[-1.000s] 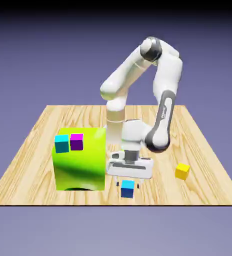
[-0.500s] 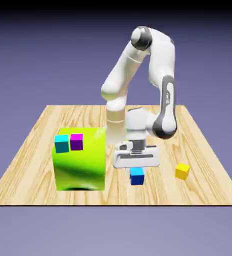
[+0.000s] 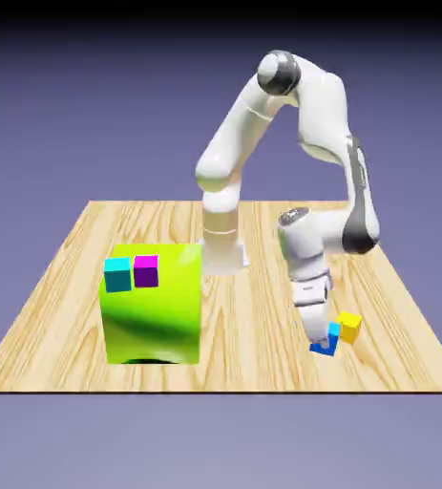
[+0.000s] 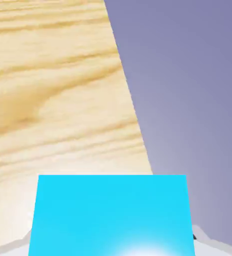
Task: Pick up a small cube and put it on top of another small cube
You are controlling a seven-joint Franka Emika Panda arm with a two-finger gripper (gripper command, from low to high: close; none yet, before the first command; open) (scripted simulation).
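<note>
The small blue cube (image 3: 326, 342) with a cyan face sits between the fingers of my gripper (image 3: 323, 335), which is shut on it. The hand is tilted and hangs low over the table near the front edge. The cube is close beside the small yellow cube (image 3: 348, 327), on its exterior view's left and slightly nearer the front; I cannot tell whether they touch. In the hand view the cyan face (image 4: 112, 215) fills the bottom, with pale fingertips (image 4: 213, 245) just showing at the corners. The yellow cube is out of the hand view.
A big lime-green block (image 3: 153, 310) stands at the exterior view's left, with a teal cube (image 3: 117, 275) and a purple cube (image 3: 146, 270) on it. The table's front edge (image 3: 221, 390) is near the cubes. The hand view shows the wooden table (image 4: 52, 90) ending against the backdrop.
The gripper shut on the blue cube, lifted it and carried it toward the exterior view's right, to just beside the yellow cube. The hand has tilted.
</note>
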